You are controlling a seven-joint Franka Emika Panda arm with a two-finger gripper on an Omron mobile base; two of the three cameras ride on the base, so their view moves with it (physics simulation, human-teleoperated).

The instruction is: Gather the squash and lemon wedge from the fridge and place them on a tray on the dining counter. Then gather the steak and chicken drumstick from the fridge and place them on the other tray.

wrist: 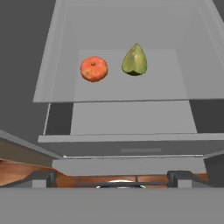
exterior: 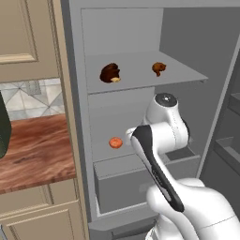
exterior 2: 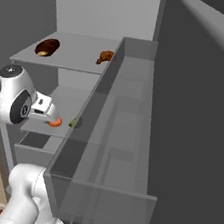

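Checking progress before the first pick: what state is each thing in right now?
fridge: door open, shelves exposed.
squash: on the middle shelf, untouched.
lemon wedge: on the same shelf beside the squash, apart from it.
steak: on the upper shelf.
chicken drumstick: on the upper shelf.
claw: open, holding nothing.

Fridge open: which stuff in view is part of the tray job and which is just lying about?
Job:
- squash, orange and round, middle shelf
- lemon wedge, right beside it, not touching
- two brown meat pieces on the upper shelf: larger one, smaller one
- fridge, door open

Lying about:
- wood counter left of the fridge
- beige cabinets
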